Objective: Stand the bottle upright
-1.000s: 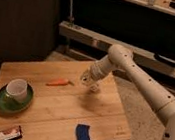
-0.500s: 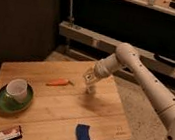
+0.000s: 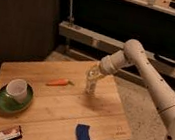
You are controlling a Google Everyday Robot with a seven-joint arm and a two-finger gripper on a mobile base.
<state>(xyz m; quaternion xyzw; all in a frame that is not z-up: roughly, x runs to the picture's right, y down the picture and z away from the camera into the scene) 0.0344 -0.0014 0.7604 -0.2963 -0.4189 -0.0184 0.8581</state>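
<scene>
Op: Bottle standing near upright right of centre frame, base apparently down on the wooden table, toward its far edge. Gripper clamped round the upper part, reaching down from the arm at upper right.

Tech: Clamped for sure?

Op: Yes, fingers squeezed tight on the bottle. Hard to tell whether the base sits flat or hangs just clear of the wood.

Tech: Biggest risk?

Op: Probably letting go with the base not fully seated. Would rock and topple, being tall, narrow and likely light.

Tech: Anything else?

Op: Dragging on release. Could tip if a finger catches the cap or label while pulling away, so better to lift straight off than sideways. Also close to the table's far edge; a fall that way might send it rolling off to the floor.

Tech: Neighbours?

Op: Carrot lying just left, near but apart. A topple leftward could land on it. White cup on the green saucer at lower left, well apart; blue object and snack bar near the bottom edge, no threat.
</scene>
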